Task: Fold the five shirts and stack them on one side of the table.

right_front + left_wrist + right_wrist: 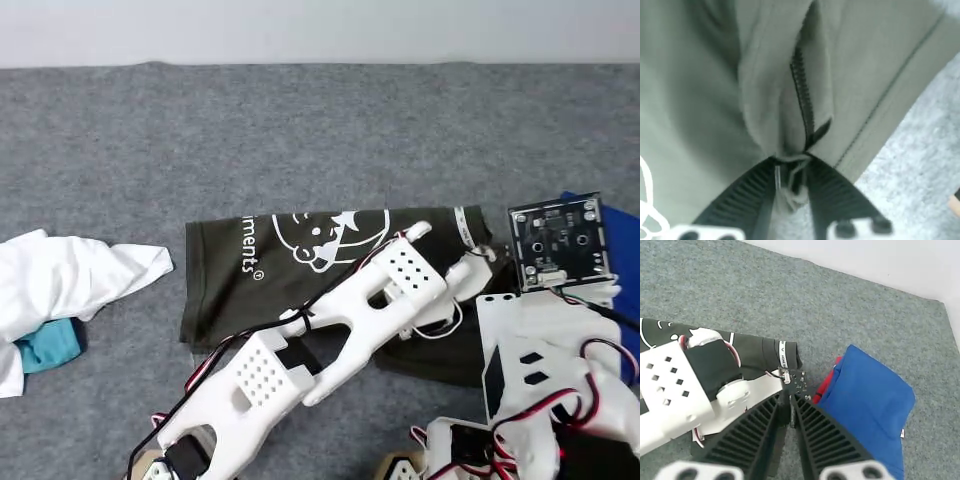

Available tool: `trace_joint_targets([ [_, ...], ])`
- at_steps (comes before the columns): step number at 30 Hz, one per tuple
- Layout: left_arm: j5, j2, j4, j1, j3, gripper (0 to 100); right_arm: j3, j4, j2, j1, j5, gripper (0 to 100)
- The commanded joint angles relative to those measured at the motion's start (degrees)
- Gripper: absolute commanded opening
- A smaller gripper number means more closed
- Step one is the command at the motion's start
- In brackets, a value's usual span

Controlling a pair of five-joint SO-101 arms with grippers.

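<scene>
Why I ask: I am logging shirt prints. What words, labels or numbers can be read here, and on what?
Dark shirt: white lettering beside a cartoon print, cut off at the fold; no whole word reads.
White band at that shirt's edge: print too small to read.
Blue shirt, white shirt: no text shows.

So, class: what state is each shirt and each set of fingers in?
dark shirt: laid flat, edge pinched
white shirt: crumpled
teal shirt: bunched under white shirt
blue shirt: folded
red shirt: under blue shirt
left fingers: shut on dark shirt
right fingers: shut, empty
</scene>
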Motion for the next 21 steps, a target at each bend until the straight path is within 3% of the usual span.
trace_joint_targets([
  [1,0.2,-0.9,1.7,-1.1,-3.2,1,0.0,0.5,-0.1,0.4,-0.4,0.9],
  [14,-0.6,0.4,-2.3,-14.6,-7.9,1,0.1,0.5,-0.1,0.4,-0.4,0.9],
  [21,-0.4,2.4,1.1,-14.8,-8.2,14,0.1,0.5,-0.1,0.4,-0.4,0.9],
])
